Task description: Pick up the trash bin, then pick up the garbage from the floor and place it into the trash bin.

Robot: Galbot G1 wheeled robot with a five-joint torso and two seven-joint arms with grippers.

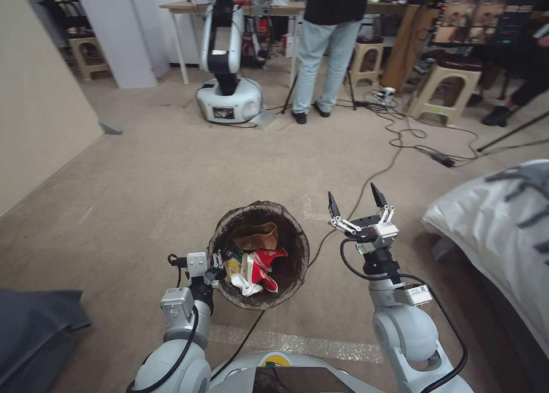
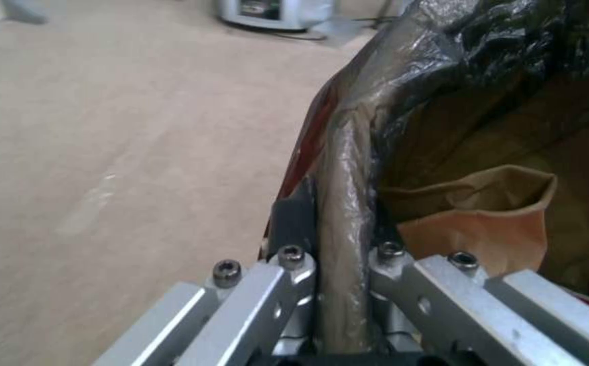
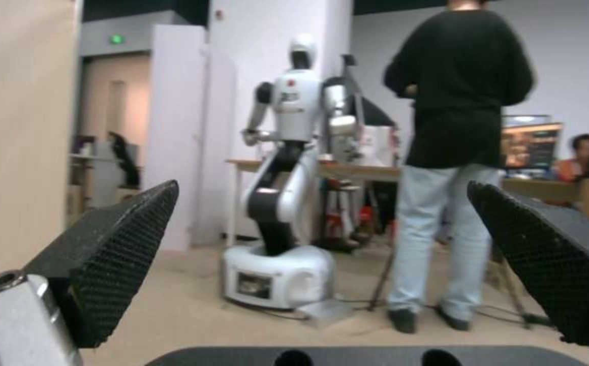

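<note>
1. My left gripper (image 1: 218, 265) is clamped on the near left rim of the small round trash bin (image 1: 297, 267) with its dark brown-black liner bag folded over the edge; in the left wrist view the rim, wrapped in glossy liner (image 2: 443, 61), runs straight between my two fingers (image 2: 294, 218), one outside the wall and one inside, both pressed against it.

2. The bin sits just ahead of my base, slightly left of centre — over the beige carpeted floor (image 1: 143, 181); whether it rests on the carpet or hangs clear of it I cannot tell.

3. Inside the bin lies the garbage: a crumpled flat brown paper bag (image 1: 255, 235) at the far side; crushed red-and-white paper cups (image 1: 263, 267) nearer me; a yellow wrapper (image 1: 233, 267) close to my left fingers; a white scrap (image 1: 246, 287) at the near edge; the brown bag also shows from the left wrist, just beyond the inner finger (image 2: 484, 223).

4. My right gripper (image 1: 354, 205) is held in the air to the right of the bin, apart from it, black textured fingertips (image 3: 118, 244) spread wide and holding nothing — they point toward the far end of the room.

5. A black cable (image 1: 349, 210) trails across the carpet from behind the bin toward the far tables; a white bed cover (image 1: 492, 227) lies at my right.
</note>
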